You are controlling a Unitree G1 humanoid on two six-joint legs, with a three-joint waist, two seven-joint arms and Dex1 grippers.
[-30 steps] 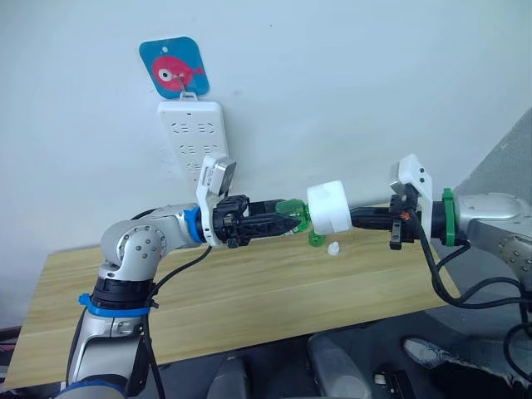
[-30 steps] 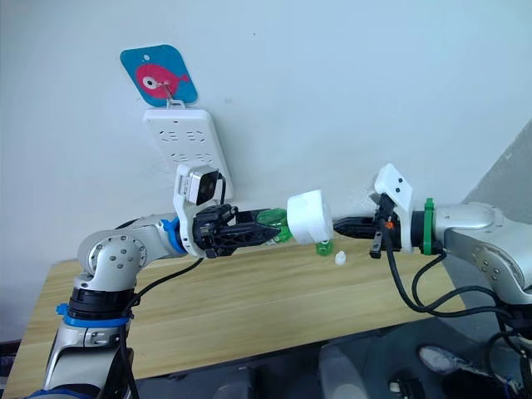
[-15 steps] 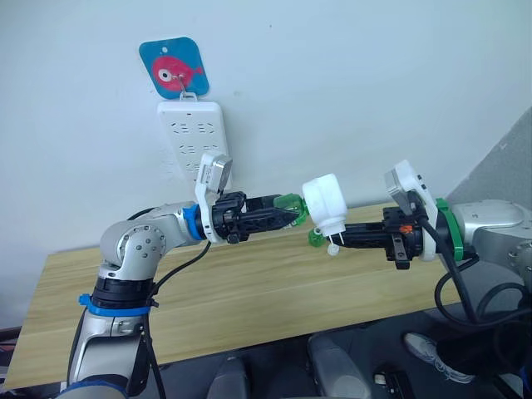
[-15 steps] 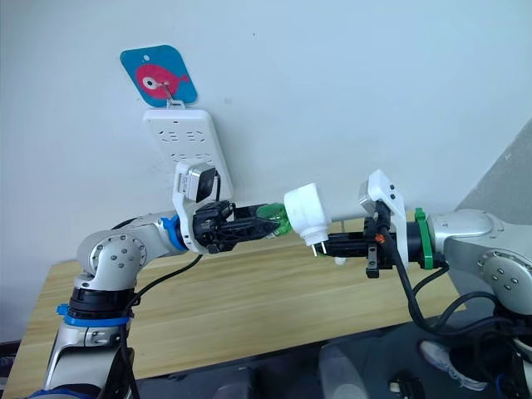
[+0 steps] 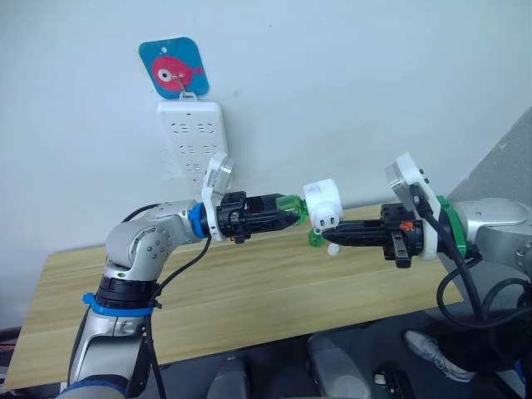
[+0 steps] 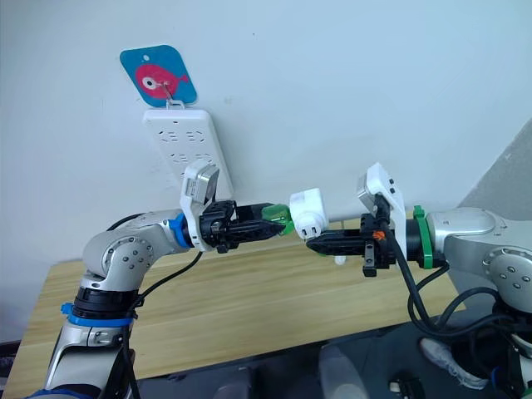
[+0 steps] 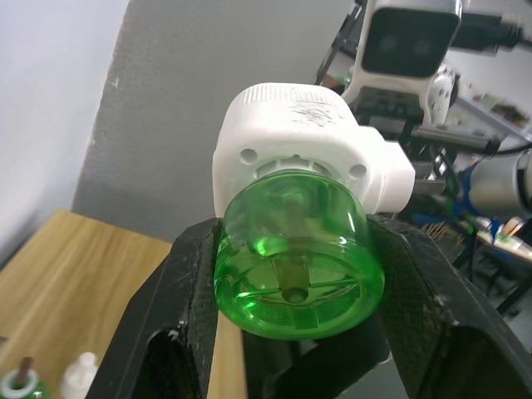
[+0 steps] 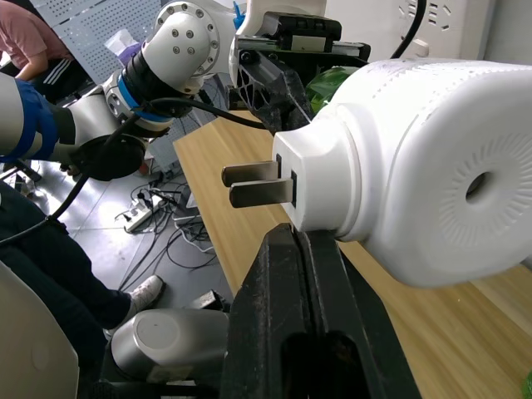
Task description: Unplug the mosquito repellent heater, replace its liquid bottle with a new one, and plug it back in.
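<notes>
The white mosquito repellent heater [image 5: 322, 200] hangs in the air over the table's far edge, between my two arms. Its two metal prongs [image 8: 258, 184] point toward the camera. A green liquid bottle [image 7: 291, 262] is seated in the heater's underside. My left gripper [image 5: 287, 219] is shut on that bottle from the left. My right gripper [image 5: 327, 235] comes from the right and is shut on nothing, its fingertips only touching the heater by its plug. The heater's round vent hole [image 8: 475, 188] shows in the right wrist view.
A long white power strip [image 5: 194, 143] hangs on the wall under a blue fish hook plate [image 5: 173, 68]. Another green bottle [image 5: 316, 239] and a small white cap [image 5: 332, 248] stand on the wooden table [image 5: 249, 299]. A person [image 8: 25, 33] is in the background.
My right wrist has rolled and risen, turning the heater so its prongs now face the camera. The left gripper has kept hold of the green bottle and rolled slightly.
</notes>
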